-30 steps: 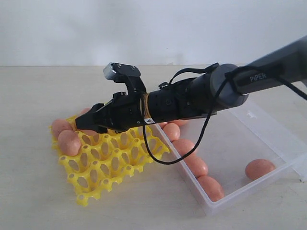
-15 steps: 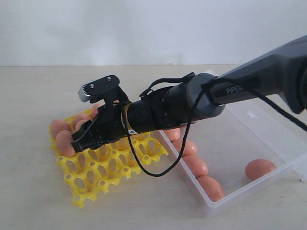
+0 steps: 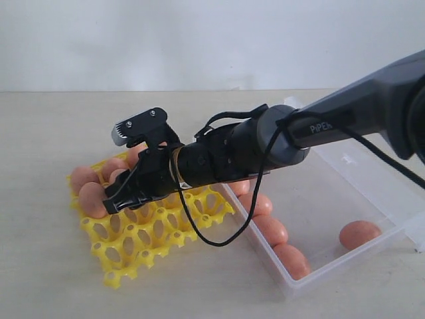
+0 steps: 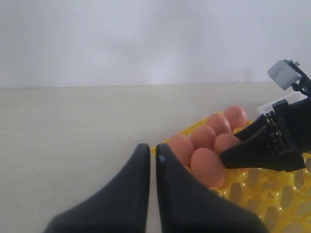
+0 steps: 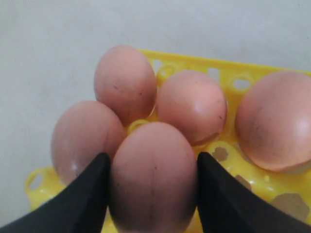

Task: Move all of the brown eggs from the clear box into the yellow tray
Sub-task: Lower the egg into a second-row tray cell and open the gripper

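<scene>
Shifted since a second before: black right gripper [image 3: 109, 201], lowered over the left corner of the bright yellow openwork plastic egg tray [image 3: 143, 249], close to the eggs seated there. The right wrist view alone recorded the grip: one matte orange-brown speckled held egg [image 5: 153, 174] stood between the two black fingers [image 5: 82, 199], one pressed against each side, over yellow cups; whether it sat in a cup could not be told. Four seated eggs [image 5: 125, 82] crowded round it, two of them touching it or nearly so. The exterior view partly hid this egg behind the gripper body, but alone recorded more than a corner of the large shallow translucent clear plastic box [image 3: 392, 183] just right of the tray, with a row of boxed eggs [image 3: 272, 230] along its near-left wall and a lone egg [image 3: 358, 234] well apart near the front right. The left wrist view alone recorded the dark left gripper [image 4: 151, 162], fingers drawn together to a thin slit with nothing between them, beside the tray's corner over the pale beige tabletop [image 4: 73, 136].
</scene>
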### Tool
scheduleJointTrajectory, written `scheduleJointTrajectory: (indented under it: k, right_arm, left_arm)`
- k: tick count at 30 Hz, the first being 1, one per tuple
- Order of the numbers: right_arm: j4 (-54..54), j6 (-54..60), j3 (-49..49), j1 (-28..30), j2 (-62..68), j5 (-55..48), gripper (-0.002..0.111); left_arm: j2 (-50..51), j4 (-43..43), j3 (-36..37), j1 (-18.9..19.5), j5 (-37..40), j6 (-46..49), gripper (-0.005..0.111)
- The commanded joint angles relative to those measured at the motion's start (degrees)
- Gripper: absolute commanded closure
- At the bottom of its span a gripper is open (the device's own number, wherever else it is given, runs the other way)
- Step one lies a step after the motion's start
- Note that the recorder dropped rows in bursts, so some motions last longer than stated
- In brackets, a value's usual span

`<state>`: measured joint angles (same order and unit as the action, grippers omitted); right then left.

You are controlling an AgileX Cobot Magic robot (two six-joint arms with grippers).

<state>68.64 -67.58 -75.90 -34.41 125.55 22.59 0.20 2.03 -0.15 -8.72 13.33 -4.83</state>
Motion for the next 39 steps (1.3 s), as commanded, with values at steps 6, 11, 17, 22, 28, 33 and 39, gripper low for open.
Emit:
scheduleJointTrajectory:
  k: [6,11,17,22,28,33,39]
  right_arm:
    - [-2.14,0.43,-0.19,-0.11,0.24,0.48,0.059]
    - [-2.41,0.43,-0.19,-0.11,-1.71,0.30,0.059]
    - [-2.41,0.54,-0.19,-0.11,-4.45,-2.17,0.059]
    - [-2.41,-0.77,-0.19,-0.11,-6.90,-2.57,0.060]
    - [3.22,-15.77,-0.08,-0.11,-7.70,-2.59,0.081]
    - [16.57,-25.24,-0.08,-0.11,-7.70,-1.85,0.108]
    - [30.50,-36.12,-0.08,-0.11,-7.01,-0.97,0.108]
  left_arm:
    - [-0.20,-0.06,0.15,0.12,-0.40,-0.10,0.103]
    - [-0.20,-0.06,0.15,0.12,-0.40,-0.10,0.103]
    - [-0.20,-0.06,0.15,0.12,-0.40,-0.10,0.103]
    - [-0.20,-0.06,0.15,0.12,-0.40,-0.10,0.103]
    - [-0.20,-0.06,0.15,0.12,-0.40,-0.10,0.103]
    - [-0.20,-0.06,0.15,0.12,-0.40,-0.10,0.103]
    - [-0.20,-0.06,0.15,0.12,-0.40,-0.10,0.103]
